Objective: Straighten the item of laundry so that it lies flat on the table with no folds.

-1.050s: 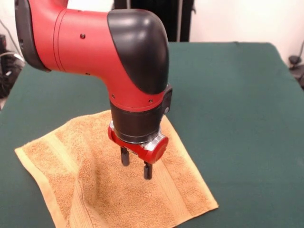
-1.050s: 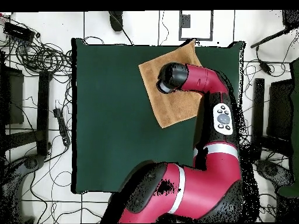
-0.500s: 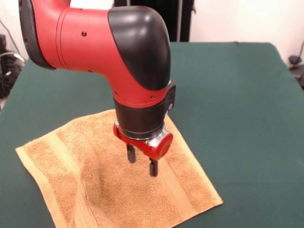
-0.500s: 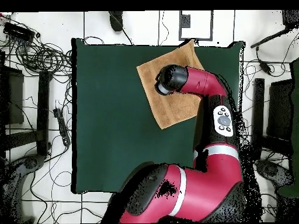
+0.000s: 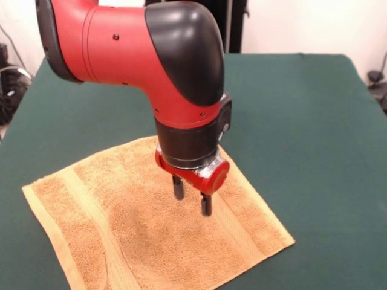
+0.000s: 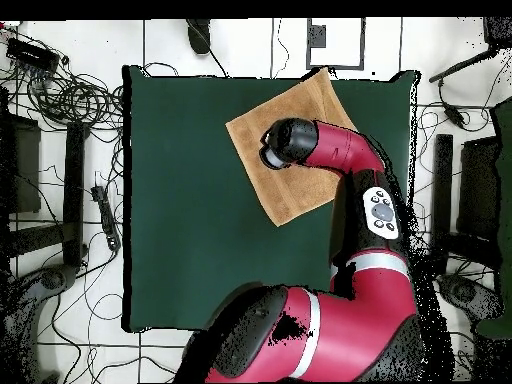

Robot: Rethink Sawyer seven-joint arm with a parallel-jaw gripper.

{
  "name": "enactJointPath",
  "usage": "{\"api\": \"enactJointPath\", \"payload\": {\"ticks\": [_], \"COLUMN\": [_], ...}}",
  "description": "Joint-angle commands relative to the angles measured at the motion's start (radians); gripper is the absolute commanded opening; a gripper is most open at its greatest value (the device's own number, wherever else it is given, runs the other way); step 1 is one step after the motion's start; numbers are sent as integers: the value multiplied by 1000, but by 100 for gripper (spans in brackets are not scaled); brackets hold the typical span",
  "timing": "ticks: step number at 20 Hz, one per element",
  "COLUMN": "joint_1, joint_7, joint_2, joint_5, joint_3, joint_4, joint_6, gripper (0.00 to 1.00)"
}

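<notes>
Front view: the pincer [image 5: 192, 196] is hanging over the towel [image 5: 151, 229], its two fingers [image 5: 178, 188] standing apart with nothing between them; I cannot tell whether the tips are touching the cloth. The towel is lying spread under and around the pincer on the green table [image 5: 302, 121], with a soft wrinkle to the pincer's left.

Overhead view: the arm [image 6: 340, 150] is covering the pincer and part of the towel [image 6: 260, 175]. Cables [image 6: 60, 95] are lying on the floor beyond the table [image 6: 180, 200] edge.

Red arm [image 5: 115, 45] with black elbow cap [image 5: 184, 51].
</notes>
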Motion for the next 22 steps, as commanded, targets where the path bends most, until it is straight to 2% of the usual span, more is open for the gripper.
{"api": "enactJointPath", "payload": {"ticks": [1,11,14,16,22], "joint_1": [61,71,92,96,83], "joint_7": [94,110,120,112,68], "joint_2": [47,4,-18,-45,-45], "joint_5": [51,86,61,57,66], "joint_3": [101,105,66,52,61], "joint_4": [249,328,321,328,296], "joint_6": [-18,-44,-66,-36,46], "gripper": [100,100,100,100,100]}}
